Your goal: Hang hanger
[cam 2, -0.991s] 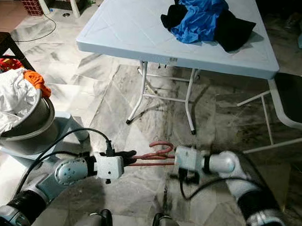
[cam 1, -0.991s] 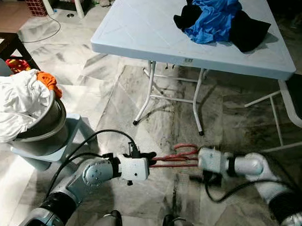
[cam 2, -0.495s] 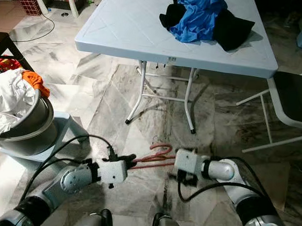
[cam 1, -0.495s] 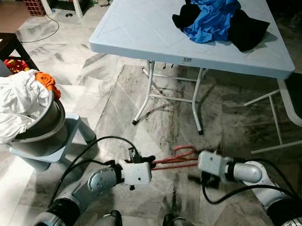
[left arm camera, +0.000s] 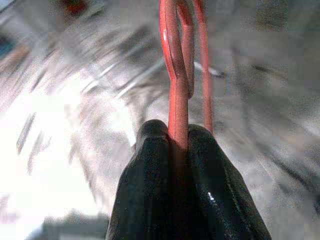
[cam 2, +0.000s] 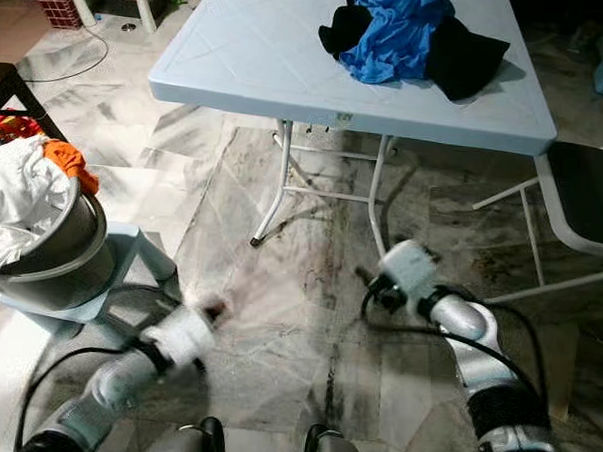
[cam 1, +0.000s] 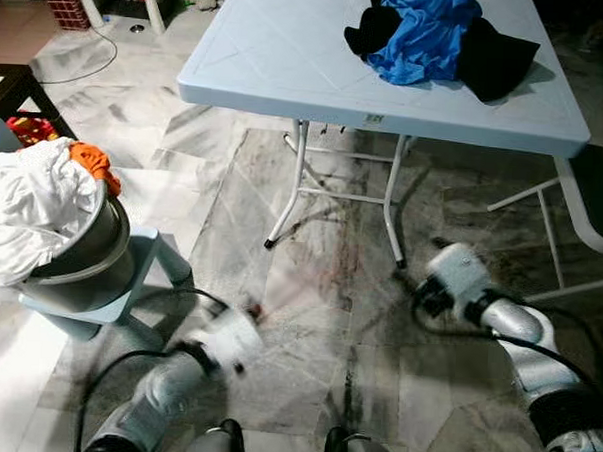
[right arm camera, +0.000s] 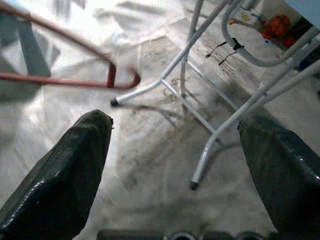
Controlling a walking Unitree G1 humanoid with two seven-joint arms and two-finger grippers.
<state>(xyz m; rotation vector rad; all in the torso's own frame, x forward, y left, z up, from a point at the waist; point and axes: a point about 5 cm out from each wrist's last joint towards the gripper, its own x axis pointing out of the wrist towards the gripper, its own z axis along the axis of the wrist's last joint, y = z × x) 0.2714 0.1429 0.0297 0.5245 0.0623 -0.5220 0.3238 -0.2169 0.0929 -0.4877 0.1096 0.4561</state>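
Note:
My left gripper [left arm camera: 177, 132] is shut on the wire of a red hanger [left arm camera: 175, 60], which runs out from between its black fingers. In the left eye view that gripper [cam 1: 235, 335] is a motion-blurred shape low over the marble floor, left of centre. My right gripper [cam 1: 424, 291] hovers near the foot of the table's right leg. Its fingers [right arm camera: 75, 160] stand wide apart with nothing between them. The red hanger [right arm camera: 65, 82] shows in the right wrist view, off to one side and apart from that gripper.
A light blue folding table [cam 1: 289, 55] stands ahead with blue and black clothes [cam 1: 440, 32] piled on it; its white legs [cam 1: 392, 210] reach the floor near my right gripper. A steel basin of laundry [cam 1: 42, 215] sits on a blue stool at left. A chair [cam 1: 593, 199] stands at right.
The right gripper has let go of the hanger and pulled away toward the table leg, now open. The left arm has swung left with the hanger and is blurred.

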